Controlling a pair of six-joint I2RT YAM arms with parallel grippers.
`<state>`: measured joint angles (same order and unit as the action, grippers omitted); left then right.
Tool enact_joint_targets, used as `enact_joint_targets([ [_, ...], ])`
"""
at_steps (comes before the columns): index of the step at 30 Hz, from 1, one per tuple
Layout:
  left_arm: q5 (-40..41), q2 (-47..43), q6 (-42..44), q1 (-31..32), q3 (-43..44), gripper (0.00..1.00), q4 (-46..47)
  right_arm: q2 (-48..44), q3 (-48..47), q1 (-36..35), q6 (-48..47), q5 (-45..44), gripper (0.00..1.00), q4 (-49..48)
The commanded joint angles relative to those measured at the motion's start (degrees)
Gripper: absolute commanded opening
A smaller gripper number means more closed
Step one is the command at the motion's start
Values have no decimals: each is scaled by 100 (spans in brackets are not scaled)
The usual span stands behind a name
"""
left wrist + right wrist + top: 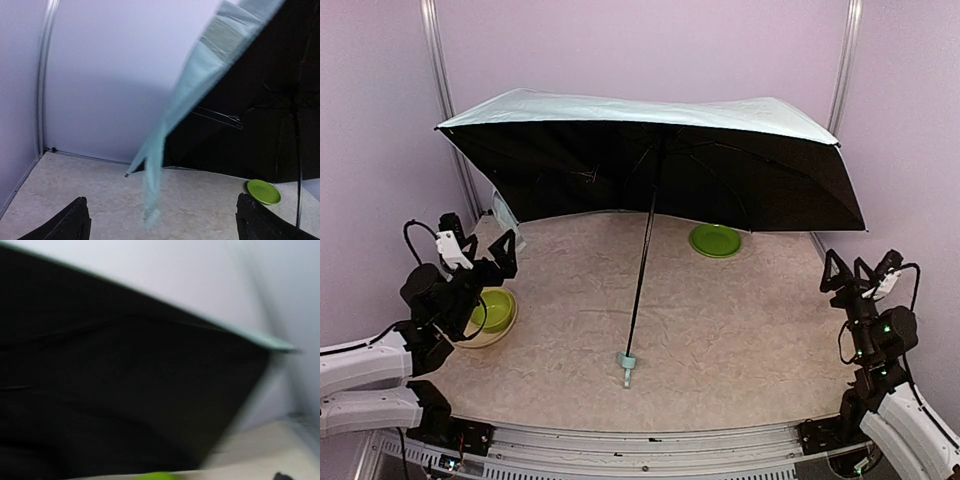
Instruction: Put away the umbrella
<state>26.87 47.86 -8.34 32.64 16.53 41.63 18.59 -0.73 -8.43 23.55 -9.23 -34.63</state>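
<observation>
Only overhead: umbrella (650, 165) handle (627, 366).

Umbrella (660, 165) at mid table (750, 340), plate (715, 240) behind-right of it, bowl (498, 308) far left.

Frame blurred. Left and centre filled by open folding umbrella with black fabric lining (110, 390). Its thin mint-green canopy edge (270, 342) runs diagonally from upper left down to pointed tip at right. Upper right: pale lilac wall (200, 270). Lower right: beige mottled tabletop (270, 450). Bottom edge, centre: lime-green sliver (155, 476), unidentifiable.
</observation>
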Motion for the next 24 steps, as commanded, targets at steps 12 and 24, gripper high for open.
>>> enact_joint_targets([
  [12, -106, 1390, -33, 2926, 458, 97, 241, 2725, -1282, -2811, 441, 1648, 77, 182],
  [24, 112, 1479, 30, 3128, 763, 99, -386, 7227, -4824, -3698, -284, 1735, 98, -1024],
])
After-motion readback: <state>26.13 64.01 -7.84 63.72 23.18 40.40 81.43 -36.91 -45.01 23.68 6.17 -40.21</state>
